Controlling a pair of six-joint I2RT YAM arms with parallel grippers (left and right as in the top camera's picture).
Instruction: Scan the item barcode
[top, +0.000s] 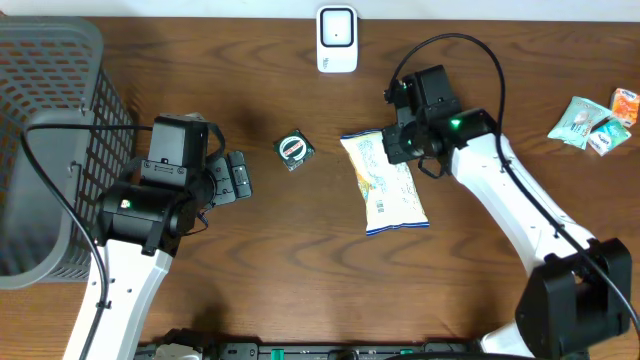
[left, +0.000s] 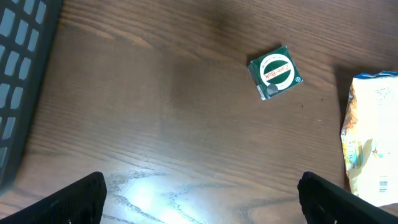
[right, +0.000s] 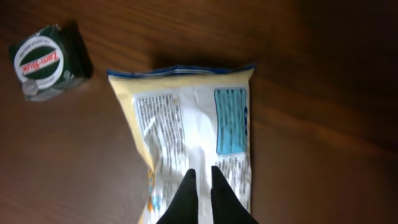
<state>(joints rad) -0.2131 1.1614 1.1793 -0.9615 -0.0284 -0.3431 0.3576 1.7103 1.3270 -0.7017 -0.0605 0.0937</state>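
The right hand (right: 202, 173) is squeezed shut over the snack bag (right: 186, 118), hiding part of its far end; the left hand (left: 202, 193) gapes wide, tips in view.

The small green box (right: 45, 62) carries a round white label with red lettering across it that looks like "Zam-Buk" (it sits at an angle in the right wrist view and upright but tilted in the left wrist view). The snack bag (right: 186, 130) shows blocks of fine print and a blue panel, all too small to read.
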